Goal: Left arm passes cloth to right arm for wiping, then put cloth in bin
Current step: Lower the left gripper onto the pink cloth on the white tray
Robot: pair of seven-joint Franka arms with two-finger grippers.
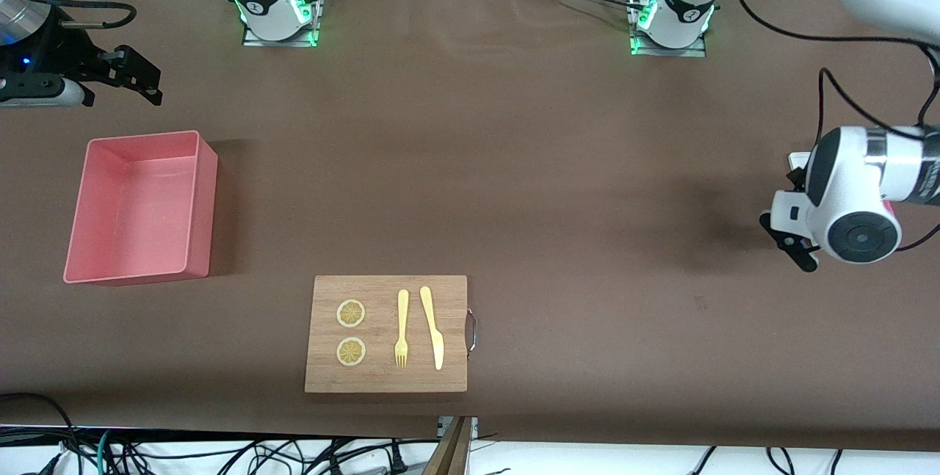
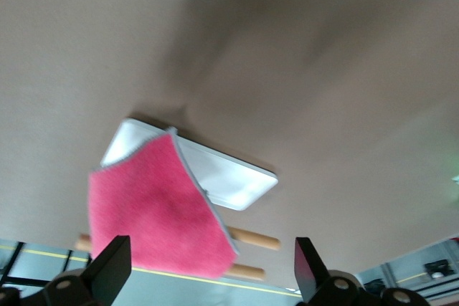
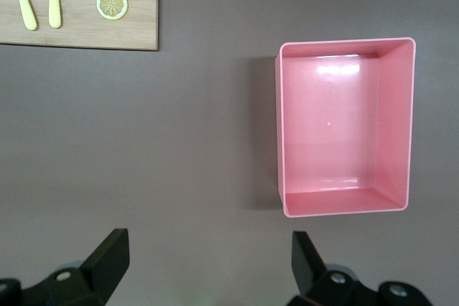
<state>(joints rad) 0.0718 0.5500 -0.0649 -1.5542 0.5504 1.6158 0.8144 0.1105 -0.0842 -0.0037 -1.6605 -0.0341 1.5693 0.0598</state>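
- Left gripper [image 1: 790, 238], at the middle of the frame's edge at the left arm's end of the table, is hovering with its jaws spread wide and nothing between them. It appears to be poised this way to come down on the cloth.
- Cloth [image 2: 158, 209] is showing clearly only in the left wrist view, below the left gripper [image 2: 211, 250]. It is lying partly on a white tray [image 2: 229, 177], with one edge hanging past the tray's rim toward the table's edge. That free edge is probably offering the fingers their easiest pinch.
- In the front view the left arm is hiding the cloth. Only a corner of the tray [image 1: 797, 161] is peeking out beside the wrist.
- Right gripper [image 1: 136, 75], in the upper corner of the frame at the right arm's end, is waiting with its fingers fully apart and empty. Its position is leaving the centre of the table free for the handover.
- Bin [image 1: 200, 225] is standing on the table lower in the frame than the right gripper, within that arm's likely reach for the final drop. The right wrist view is showing it empty [image 3: 278, 127].
- Board [image 1: 448, 357], at the lower middle of the frame, is carrying two lemon slices, a fork and a knife.
- Task stage, as judged: the pickup is not yet made.
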